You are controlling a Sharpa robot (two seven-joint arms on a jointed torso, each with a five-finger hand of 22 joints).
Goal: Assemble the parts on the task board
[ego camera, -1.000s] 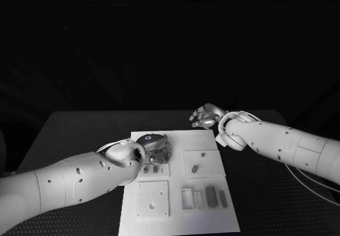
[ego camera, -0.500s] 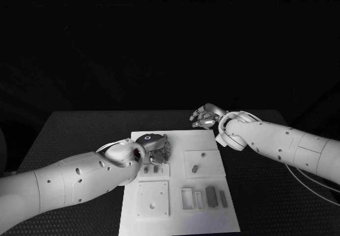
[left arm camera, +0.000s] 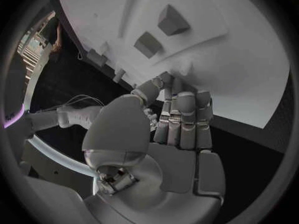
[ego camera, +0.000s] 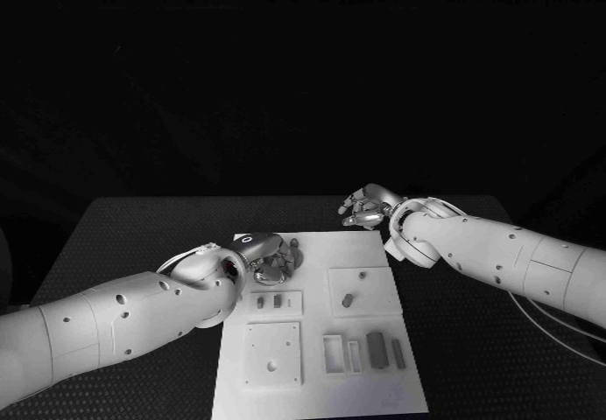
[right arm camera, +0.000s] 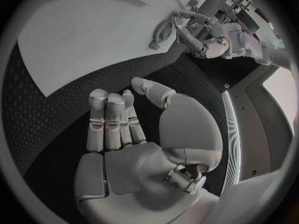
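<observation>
Silver fingers of the left hand (ego camera: 269,256) are curled down over the far left corner of the white task board (ego camera: 366,385), fingertips right at the board's surface; from the left wrist view its fingers (left arm camera: 184,119) lie packed side by side with the thumb folded across toward them, and whether anything small is pinched there cannot be told. Just on the near side of that hand sits a small raised tile with two short grey parts (ego camera: 269,302) standing side by side in it, and the wrist view catches those same blocks (left arm camera: 161,29) close beyond the fingertips. Over to the right, the right hand (ego camera: 366,210) hovers by the board's far right corner, above the black table (ego camera: 139,236), fingers loosely curled and apart, palm bare, gripping nothing; its wrist view shows the fingers (right arm camera: 112,119) curled above the table's dotted mat. On the board's middle tile lies a small grey peg (ego camera: 346,300), its long axis running roughly toward and away from the robot. Nearer the robot, a square plate with holes (ego camera: 273,353) sits on the left, and beside it two grey bars (ego camera: 384,348) lie parallel, lengthwise toward the robot, next to a white open frame (ego camera: 334,353).
</observation>
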